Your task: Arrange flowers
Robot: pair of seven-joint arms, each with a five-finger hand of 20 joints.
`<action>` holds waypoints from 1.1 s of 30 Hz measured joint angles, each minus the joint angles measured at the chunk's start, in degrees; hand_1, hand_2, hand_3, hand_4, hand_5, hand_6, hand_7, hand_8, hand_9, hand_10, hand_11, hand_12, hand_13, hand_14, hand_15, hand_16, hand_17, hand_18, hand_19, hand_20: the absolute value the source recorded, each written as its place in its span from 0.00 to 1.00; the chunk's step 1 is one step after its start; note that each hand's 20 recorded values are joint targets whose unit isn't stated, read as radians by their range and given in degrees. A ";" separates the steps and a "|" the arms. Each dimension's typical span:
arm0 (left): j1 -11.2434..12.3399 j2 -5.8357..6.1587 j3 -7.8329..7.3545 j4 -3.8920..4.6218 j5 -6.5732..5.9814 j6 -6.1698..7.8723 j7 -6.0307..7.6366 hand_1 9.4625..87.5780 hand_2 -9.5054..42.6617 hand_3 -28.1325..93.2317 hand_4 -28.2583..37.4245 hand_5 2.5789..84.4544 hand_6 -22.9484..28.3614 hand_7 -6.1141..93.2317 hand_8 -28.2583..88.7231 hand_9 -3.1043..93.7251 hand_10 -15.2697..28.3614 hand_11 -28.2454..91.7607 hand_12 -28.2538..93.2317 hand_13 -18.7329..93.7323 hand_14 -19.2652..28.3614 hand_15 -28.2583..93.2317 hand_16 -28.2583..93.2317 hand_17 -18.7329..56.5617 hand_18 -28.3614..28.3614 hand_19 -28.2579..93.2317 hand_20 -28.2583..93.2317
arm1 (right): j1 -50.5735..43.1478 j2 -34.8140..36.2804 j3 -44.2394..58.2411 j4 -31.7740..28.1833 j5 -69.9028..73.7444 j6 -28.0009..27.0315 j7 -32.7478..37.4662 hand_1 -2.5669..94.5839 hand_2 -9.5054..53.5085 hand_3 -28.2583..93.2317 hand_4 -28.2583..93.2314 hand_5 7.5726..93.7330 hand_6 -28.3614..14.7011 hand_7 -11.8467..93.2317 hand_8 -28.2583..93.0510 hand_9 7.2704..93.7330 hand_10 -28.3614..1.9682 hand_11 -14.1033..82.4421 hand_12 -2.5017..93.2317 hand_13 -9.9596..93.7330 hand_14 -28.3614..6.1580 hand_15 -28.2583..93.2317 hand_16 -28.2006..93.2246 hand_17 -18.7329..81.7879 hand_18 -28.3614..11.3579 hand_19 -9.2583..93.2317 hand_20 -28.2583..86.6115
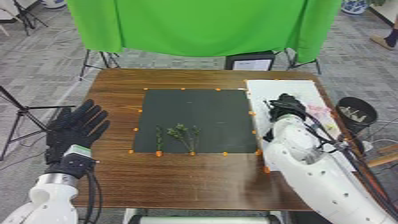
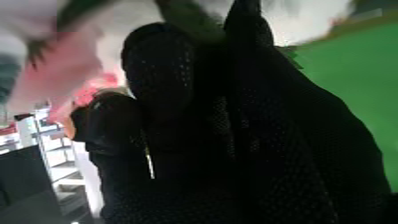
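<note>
From where I stand, the flowers most at risk are the pink flowers on the white sheet, close beside the right hand. A clumsy turn of the wrist could crush the petals or drag the whole bunch, and the loose black cables along that forearm might snag a bloom on the way out. The sheet lies near the table's right edge, so a sideways shove could send something over towards the black bin on the floor. On the dark mat lie three bits of greenery, an upright-looking slender stem, a branched sprig and another slender stem, side by side near its front edge; if the arm swings back too low across them, it would probably scatter them. The right arm comes in from the bottom right corner and slants forward over the wooden table, its hand low over the sheet. That hand is closed, but I can't tell whether it has hold of anything, though a blurred green shape shows by it in the wrist view. The left hand hovers at the table's left edge, open, fingers straight and a little apart, pointing forward, holding nothing.
</note>
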 measured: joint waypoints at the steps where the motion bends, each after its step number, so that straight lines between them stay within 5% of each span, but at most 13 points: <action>1: 0.00 -0.01 -0.04 0.00 0.00 0.00 -0.04 0.22 0.45 0.83 0.00 0.56 0.66 0.19 0.18 0.45 0.73 0.41 0.34 0.42 0.76 0.54 0.17 0.17 0.79 0.56 0.31 | -0.04 0.25 0.00 -0.65 -0.23 0.76 -0.09 0.65 0.00 0.86 0.09 0.63 0.63 0.74 0.37 0.90 0.61 0.33 0.55 0.93 0.72 0.59 0.60 0.70 0.13 1.00 0.52; 24: -0.05 1.05 -0.66 -0.07 -0.11 0.11 -0.20 0.21 0.45 0.83 0.00 0.56 0.66 0.19 0.18 0.45 0.73 0.41 0.34 0.42 0.76 0.54 0.17 0.17 0.79 0.55 0.31 | -2.60 -3.12 -5.07 -18.46 -5.45 -2.73 -3.15 0.65 0.00 0.85 0.11 0.63 0.62 0.73 0.38 0.90 0.60 0.34 0.56 0.92 0.70 0.61 0.60 0.70 0.13 1.00 0.52; 33: -4.87 1.31 4.08 0.64 -0.79 0.60 0.10 0.21 0.45 0.83 0.00 0.56 0.66 0.19 0.18 0.44 0.74 0.41 0.34 0.41 0.76 0.54 0.17 0.17 0.79 0.55 0.31 | -5.15 -4.77 -8.76 -15.51 -4.56 -6.42 -4.58 0.64 0.00 0.85 0.11 0.63 0.63 0.73 0.38 0.90 0.59 0.34 0.56 0.92 0.69 0.61 0.59 0.69 0.12 1.00 0.52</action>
